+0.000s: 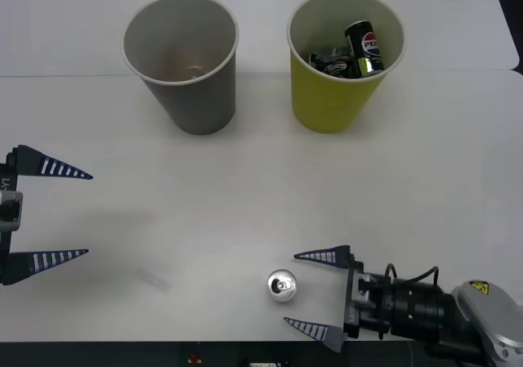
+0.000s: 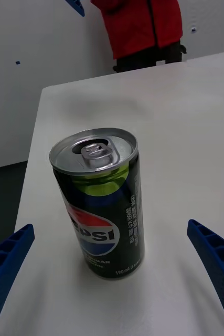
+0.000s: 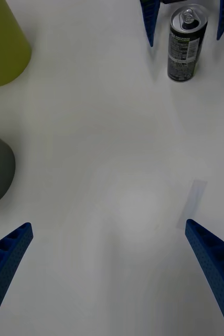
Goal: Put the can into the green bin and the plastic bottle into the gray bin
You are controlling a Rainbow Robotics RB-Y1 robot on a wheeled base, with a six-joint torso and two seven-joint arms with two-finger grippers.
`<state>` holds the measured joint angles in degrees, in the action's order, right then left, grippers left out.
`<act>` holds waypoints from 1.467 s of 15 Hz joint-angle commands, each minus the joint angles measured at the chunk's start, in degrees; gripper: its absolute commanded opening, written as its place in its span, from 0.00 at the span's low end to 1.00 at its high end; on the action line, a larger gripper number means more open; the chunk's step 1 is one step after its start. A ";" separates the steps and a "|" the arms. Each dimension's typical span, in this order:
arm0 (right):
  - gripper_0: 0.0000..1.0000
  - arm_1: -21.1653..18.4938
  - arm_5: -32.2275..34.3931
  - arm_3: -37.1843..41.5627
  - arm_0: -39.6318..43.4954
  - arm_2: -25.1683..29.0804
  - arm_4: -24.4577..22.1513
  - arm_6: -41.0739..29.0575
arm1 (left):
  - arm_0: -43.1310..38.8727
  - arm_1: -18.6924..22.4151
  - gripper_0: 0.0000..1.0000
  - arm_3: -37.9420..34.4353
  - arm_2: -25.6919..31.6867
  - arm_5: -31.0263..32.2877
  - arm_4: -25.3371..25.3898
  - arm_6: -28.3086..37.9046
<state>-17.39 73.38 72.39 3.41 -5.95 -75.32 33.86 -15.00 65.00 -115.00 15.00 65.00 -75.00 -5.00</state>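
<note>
The can [image 1: 282,286] stands upright near the table's front edge; it is small and black, with a Pepsi logo and a silver top with a pull tab [image 2: 98,205] [image 3: 187,44]. My right gripper [image 1: 291,289] is open, level with the can, one finger on each side, apart from it [image 2: 110,227]. At the table's left side my left gripper [image 1: 88,214] is open and holds nothing [image 3: 107,224]. The gray bin [image 1: 200,105] stands at the back left and the green bin [image 1: 335,105] at the back right. The plastic bottle is out of view.
Other black Pepsi cans [image 1: 364,46] lie inside the green bin. The table's front edge [image 2: 38,131] runs close beside the can. A faint strip of tape [image 3: 195,194] lies flat on the white tabletop between the grippers.
</note>
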 commanded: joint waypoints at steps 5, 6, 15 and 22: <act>1.00 2.27 -2.54 0.03 -1.13 -3.81 0.08 0.59 | 0.00 0.00 1.00 0.00 0.00 0.00 0.00 0.00; 1.00 2.71 -2.72 -0.05 -1.39 -4.16 0.08 0.59 | 0.00 0.00 1.00 0.00 0.00 0.00 0.00 0.00; 0.00 4.03 -4.74 0.03 -1.48 -5.21 0.70 3.23 | 0.00 0.00 1.00 0.00 0.00 0.00 0.00 0.00; 0.00 3.68 -5.44 0.30 -1.74 -5.12 1.40 2.53 | 0.00 0.00 1.00 0.00 0.00 0.00 0.00 0.00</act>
<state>-13.51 68.09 72.49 1.81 -11.10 -73.93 36.75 -15.00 65.00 -115.00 15.00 65.00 -75.00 -5.00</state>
